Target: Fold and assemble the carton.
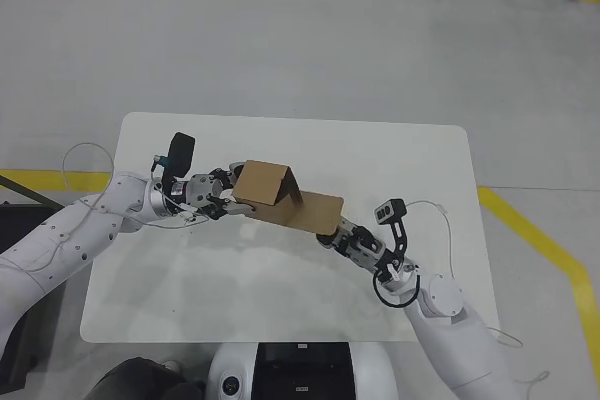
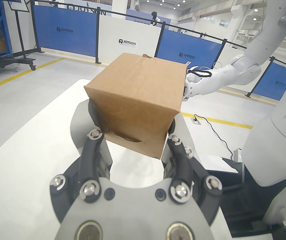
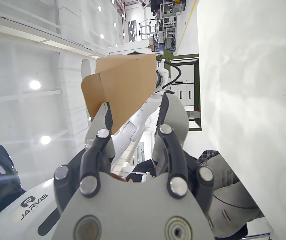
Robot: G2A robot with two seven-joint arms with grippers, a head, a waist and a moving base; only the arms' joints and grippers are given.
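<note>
Two white arms angle inward over one white table [image 1: 280, 300] and meet at one brown carton [image 1: 280, 198], which is held above the table's middle. The left gripper [image 1: 227, 191] pinches the carton's boxy end between its jaws. The right gripper [image 1: 335, 238] sits at the flat flap end with its jaws spread and one finger against the cardboard. The surrounding floor is pale grey with yellow lines.

Blue fence panels [image 2: 65, 29]: a dark logo with a one-word name beside it (repeated on the blue panels farther along).
White fence panel [image 2: 130, 38]: the same logo and name, in dark letters.
Robot's body shell [image 3: 34, 207]: a dark round logo above a one-word name.
</note>
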